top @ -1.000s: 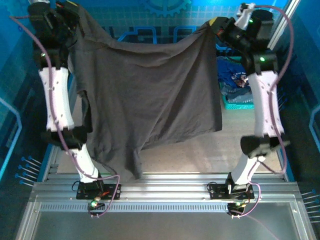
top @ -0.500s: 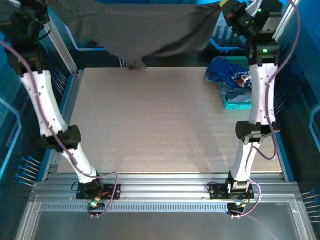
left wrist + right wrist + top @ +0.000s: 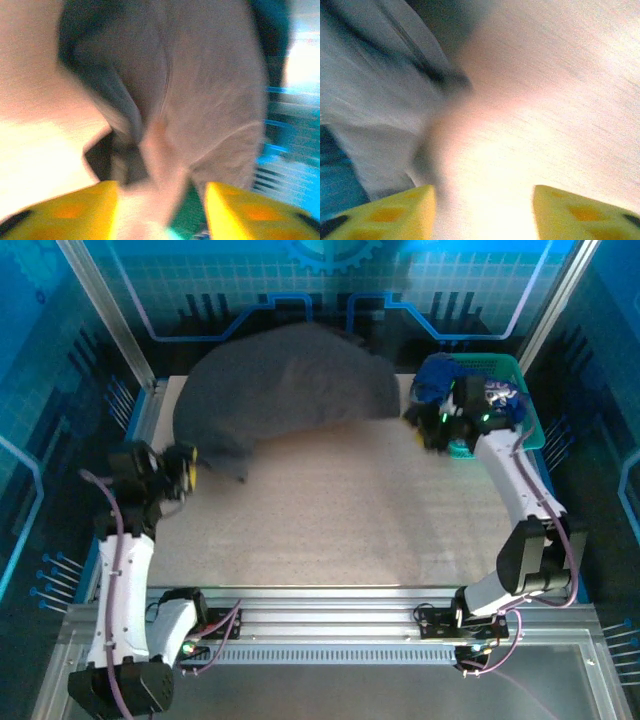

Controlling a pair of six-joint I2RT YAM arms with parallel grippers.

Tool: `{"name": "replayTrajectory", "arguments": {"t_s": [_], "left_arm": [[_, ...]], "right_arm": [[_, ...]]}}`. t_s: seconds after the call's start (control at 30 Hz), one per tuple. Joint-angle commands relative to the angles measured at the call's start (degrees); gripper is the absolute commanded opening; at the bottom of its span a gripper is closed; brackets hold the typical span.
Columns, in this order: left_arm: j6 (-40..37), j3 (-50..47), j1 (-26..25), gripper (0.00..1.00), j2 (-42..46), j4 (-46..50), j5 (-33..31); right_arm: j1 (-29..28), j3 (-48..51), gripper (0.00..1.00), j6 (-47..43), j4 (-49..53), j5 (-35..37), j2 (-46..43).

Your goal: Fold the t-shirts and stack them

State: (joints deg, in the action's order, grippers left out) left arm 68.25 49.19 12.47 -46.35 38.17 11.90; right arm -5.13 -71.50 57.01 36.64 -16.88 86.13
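Risk of bunched landing: charcoal-grey t-shirt (image 3: 290,380) ballooned loose at far table (image 3: 330,515) edge, left gripper (image 3: 161,192) and right gripper (image 3: 482,195) both with jaws apart, nothing guiding it.

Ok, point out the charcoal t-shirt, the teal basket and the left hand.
charcoal-grey t-shirt (image 3: 290,380), top view, middle of the cloth.
teal mesh basket (image 3: 498,362), top view, far rim.
left hand (image 3: 188,468), top view, between its fingertips.
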Motion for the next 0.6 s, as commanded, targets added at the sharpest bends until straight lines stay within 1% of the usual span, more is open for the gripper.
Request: {"name": "replayTrajectory", "arguments": {"t_s": [0.0,0.07,0.13,0.2,0.27,0.3,0.37,0.43,0.57], "left_arm": [[-1.19,-2.57,-0.58,0.65,8.7,11.48,-2.63],[-0.78,-3.77,-0.86,0.66,7.79,14.93,-1.98],[-1.96,-4.1,-1.18,0.64,5.09,16.32,-2.15],[-3.28,-4.49,-1.29,0.6,1.15,11.83,-0.73],[-4.49,-3.36,-1.31,0.56,-4.2,8.54,-0.75],[-5.92,-1.74,-1.31,0.53,-7.96,7.98,-1.69],[-7.62,1.0,-1.63,0.48,-13.92,5.74,-3.51],[-8.08,3.38,-1.83,0.44,-19.37,4.16,-5.43],[-11.42,9.37,-1.07,0.43,-31.3,1.65,-8.12]], "right_arm": [[-1.31,9.12,0.64,-2.65,5.9,8.53,-8.75],[-1.9,10.99,0.64,-4.95,6.68,10.06,-10.16],[-3.07,10.3,0.63,-6.77,8.44,11.22,-9.96],[-5.27,8.89,0.59,-8.02,8.65,12.37,-9.07],[-8.35,6.88,0.57,-9.31,7.09,13.08,-6.81],[-10.36,5.36,0.55,-9.98,5.87,12.78,-4.59],[-14.42,1.37,0.47,-11.45,4.31,12.5,0.87],[-17.76,-1.96,0.41,-11.53,1.37,9.72,6.99],[-24.34,-7.8,0.31,-9.44,-5.16,5.85,18.39]]}}
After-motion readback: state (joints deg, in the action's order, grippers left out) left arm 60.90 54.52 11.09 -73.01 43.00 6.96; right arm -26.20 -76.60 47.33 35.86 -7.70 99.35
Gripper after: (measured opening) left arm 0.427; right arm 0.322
